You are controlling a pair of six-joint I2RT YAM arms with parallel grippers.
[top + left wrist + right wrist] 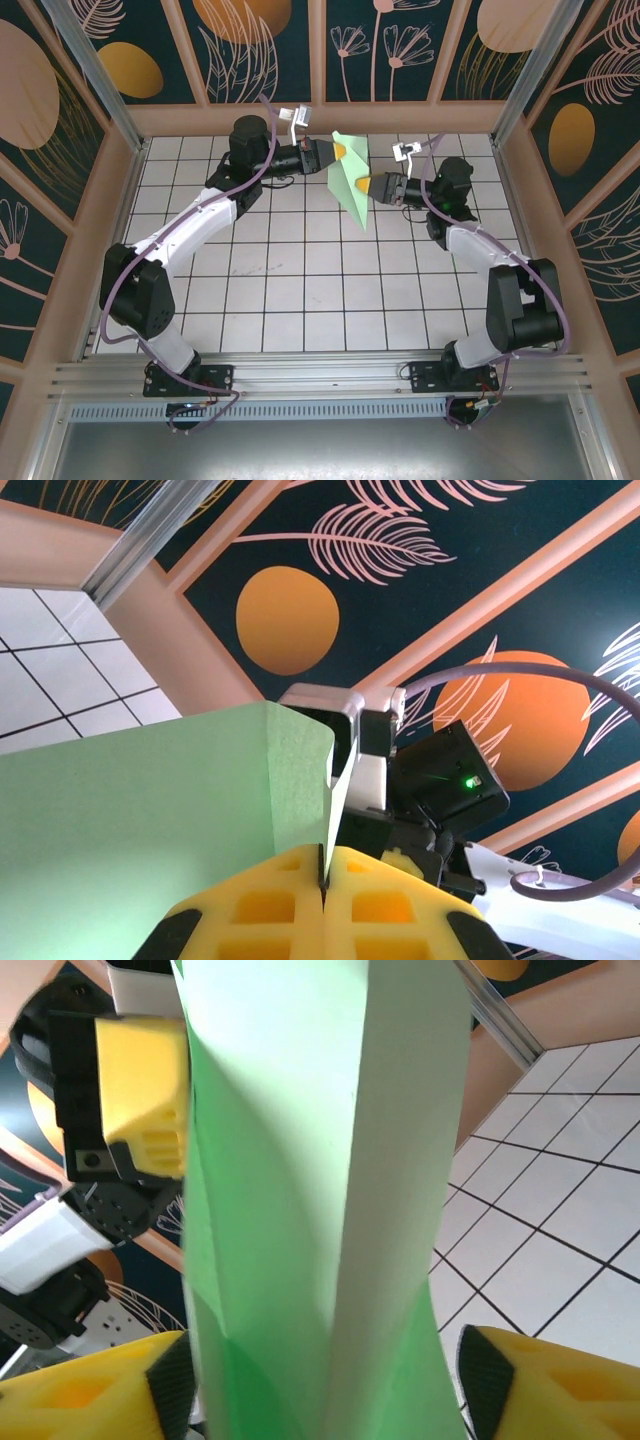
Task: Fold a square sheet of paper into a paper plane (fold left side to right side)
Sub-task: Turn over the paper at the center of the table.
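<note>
The pale green sheet of paper [350,185] hangs in the air over the back of the table, folded into a narrow pointed dart with creases, tip toward the front. My left gripper [335,152] holds its upper edge. In the left wrist view the yellow jaws [325,880] are pressed together on the paper [150,810]. My right gripper [372,186] comes in from the right at the paper's middle. In the right wrist view the folded paper [300,1210] stands between the fingers of that gripper [320,1400], which are apart on either side of it. The left gripper's yellow finger [140,1090] shows behind.
The white grid-tiled table [300,290] lies below. Patterned walls [260,40] with wooden frames stand close behind both grippers, and metal posts [100,90] stand at the back corners. The right arm's wrist [440,780] faces the left gripper closely.
</note>
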